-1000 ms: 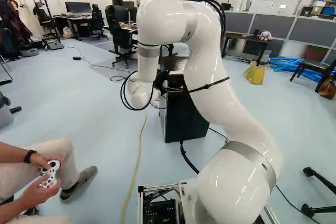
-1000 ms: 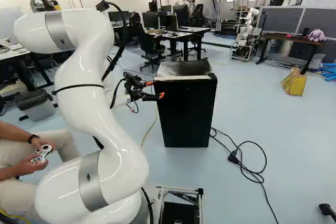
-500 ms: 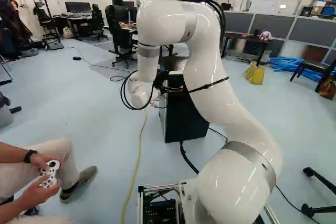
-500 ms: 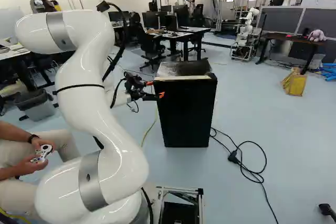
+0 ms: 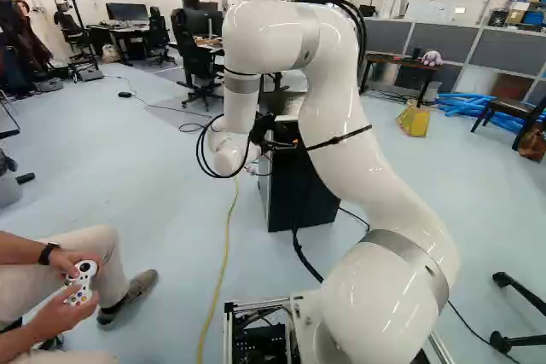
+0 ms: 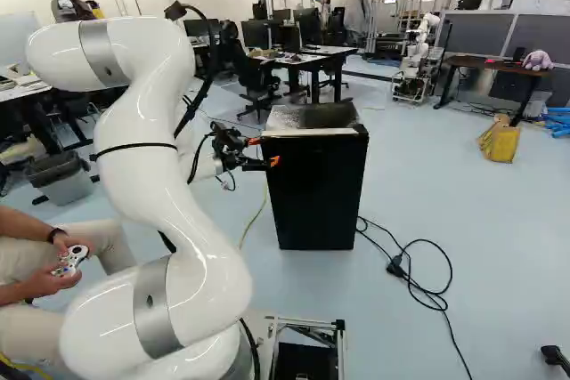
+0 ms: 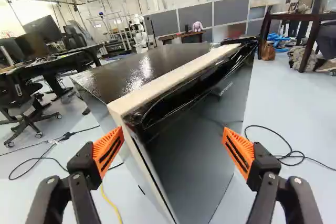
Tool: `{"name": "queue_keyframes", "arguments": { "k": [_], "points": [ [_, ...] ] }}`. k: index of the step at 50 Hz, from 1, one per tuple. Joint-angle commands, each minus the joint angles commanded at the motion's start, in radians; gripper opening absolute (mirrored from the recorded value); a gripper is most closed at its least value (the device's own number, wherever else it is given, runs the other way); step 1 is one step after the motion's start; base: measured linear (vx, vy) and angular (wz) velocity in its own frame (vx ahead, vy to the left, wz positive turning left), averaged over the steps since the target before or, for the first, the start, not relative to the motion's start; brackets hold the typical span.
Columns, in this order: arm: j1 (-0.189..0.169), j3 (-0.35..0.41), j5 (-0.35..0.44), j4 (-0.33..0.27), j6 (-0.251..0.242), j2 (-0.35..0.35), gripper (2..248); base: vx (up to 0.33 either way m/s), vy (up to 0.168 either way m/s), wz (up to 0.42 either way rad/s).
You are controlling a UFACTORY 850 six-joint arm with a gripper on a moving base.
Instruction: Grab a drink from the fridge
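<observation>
The drink is out of sight (presumably inside the black, box-shaped metal fridge (image 6: 316, 191)); full, it would probably feel weighty and smooth, best held round its middle. The black, orange-padded pincer (image 7: 174, 141) stands wide beside the fridge, gripping nothing.

Shut black fridge (image 6: 316, 189), upright on floor (image 6: 427, 184)

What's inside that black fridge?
None of its contents can be seen: the fridge's outer walls hide them. Only its outside shows, with a glossy top, a pale strip and a dark, smooth side. The pincer, open, is outside too.
</observation>
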Motion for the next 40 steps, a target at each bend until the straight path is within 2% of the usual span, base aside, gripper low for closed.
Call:
{"name": "queue_keyframes", "arguments": {
  "k": [40],
  "points": [
    [-0.008, 0.000, 0.000, 0.018, 0.000, 0.000, 247, 0.000, 0.000, 0.000]
  ]
}}
